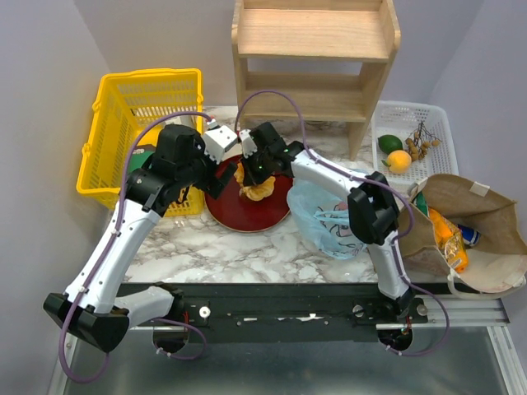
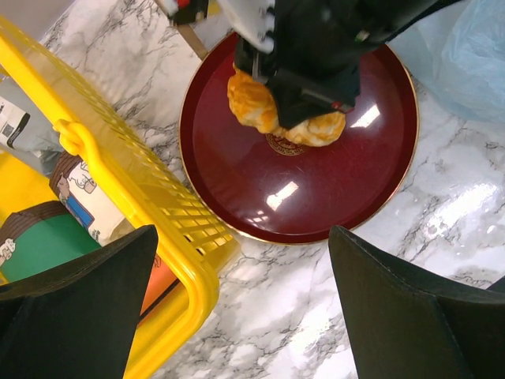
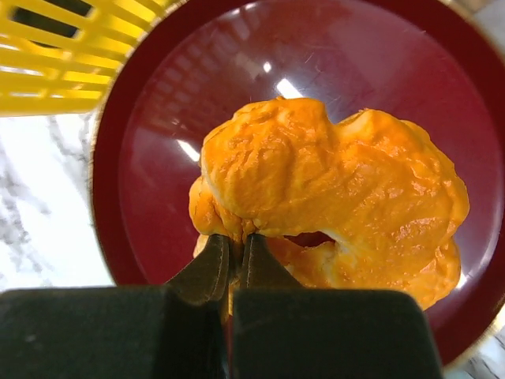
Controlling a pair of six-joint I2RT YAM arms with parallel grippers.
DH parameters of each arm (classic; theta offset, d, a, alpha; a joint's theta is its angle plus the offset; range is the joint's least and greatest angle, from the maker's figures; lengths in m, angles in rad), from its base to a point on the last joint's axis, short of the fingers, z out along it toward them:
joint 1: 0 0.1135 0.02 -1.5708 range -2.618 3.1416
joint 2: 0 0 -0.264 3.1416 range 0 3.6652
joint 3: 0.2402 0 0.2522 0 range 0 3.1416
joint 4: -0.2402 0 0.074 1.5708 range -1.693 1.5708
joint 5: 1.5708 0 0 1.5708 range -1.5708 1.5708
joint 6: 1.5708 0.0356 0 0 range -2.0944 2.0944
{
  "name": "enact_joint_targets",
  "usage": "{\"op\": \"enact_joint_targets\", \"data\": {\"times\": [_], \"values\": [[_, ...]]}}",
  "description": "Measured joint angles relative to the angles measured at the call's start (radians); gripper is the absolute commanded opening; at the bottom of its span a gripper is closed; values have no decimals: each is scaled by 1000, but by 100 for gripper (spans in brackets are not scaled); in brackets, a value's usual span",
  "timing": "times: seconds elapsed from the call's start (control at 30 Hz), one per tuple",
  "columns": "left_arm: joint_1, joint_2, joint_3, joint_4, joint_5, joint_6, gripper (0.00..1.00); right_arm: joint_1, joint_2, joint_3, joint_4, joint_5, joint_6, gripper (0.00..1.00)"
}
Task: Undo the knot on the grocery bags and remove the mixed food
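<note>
1. Right gripper [image 3: 234, 253] is closed in a thin pinch on the near edge of the glazed orange ring doughnut [image 3: 331, 189]. The doughnut sits over the middle of the dark red glossy round plate [image 2: 316, 197]; can't tell if its underside touches the plate
2. Left gripper [image 2: 241, 272] is wide open and holds nothing. It hovers by the plate's rim, next to the yellow plastic lattice basket [image 2: 118, 181]
3. Risk: the pinch takes only a small bit of soft edge, so the doughnut could tear or slip out. It's over the plate centre, so it would likely land on the plate, maybe skewed
4. Risk: the glaze looks shiny and maybe tacky. On release it could cling to a finger and get dragged off the plate as the arm pulls back
5. Risk: both arms crowd the plate. A careless move by either could knock the other, or nudge the plate across the white marble tabletop [image 1: 214, 255] toward the basket
6. Risk: the light-blue translucent plastic bag [image 1: 325, 218] lies just beside the plate under the right arm. The arm swinging back could snag and drag it
7. Probably left to do: the stiff brown paper bag [image 1: 486, 239] at far right shows a yellow-orange snack packet [image 1: 449, 239] and a red-blue can [image 1: 469, 236] inside. Reaching in may tip or shove that bag
</note>
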Motion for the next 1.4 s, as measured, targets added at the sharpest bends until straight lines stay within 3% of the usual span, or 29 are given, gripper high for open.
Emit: {"op": "enact_joint_targets", "data": {"times": [0.27,0.47,0.5,0.57,0.6,0.63,0.73,0.93,1.17,1.4], "values": [[0,19,0,0,1,3,98,34,162,102,15,106,-68,0],[0,35,0,2,14,2,98,39,168,108,18,127,-127,4],[0,40,0,3,19,2,98,39,168,108,17,122,-130,8],[0,50,0,10,27,-2,98,42,167,108,15,97,-135,26],[0,53,0,11,29,-3,98,45,166,107,14,87,-134,40],[0,57,0,14,34,-6,99,48,165,105,14,76,-134,63],[1,67,1,24,52,-17,98,66,157,95,11,54,-138,87],[13,73,16,56,80,-51,98,74,108,89,1,35,-143,95],[8,88,152,70,112,-65,99,-8,-162,54,-18,-22,-178,97],[-25,112,276,92,132,-40,99,-35,-741,-193,0,32,-378,98]]}}
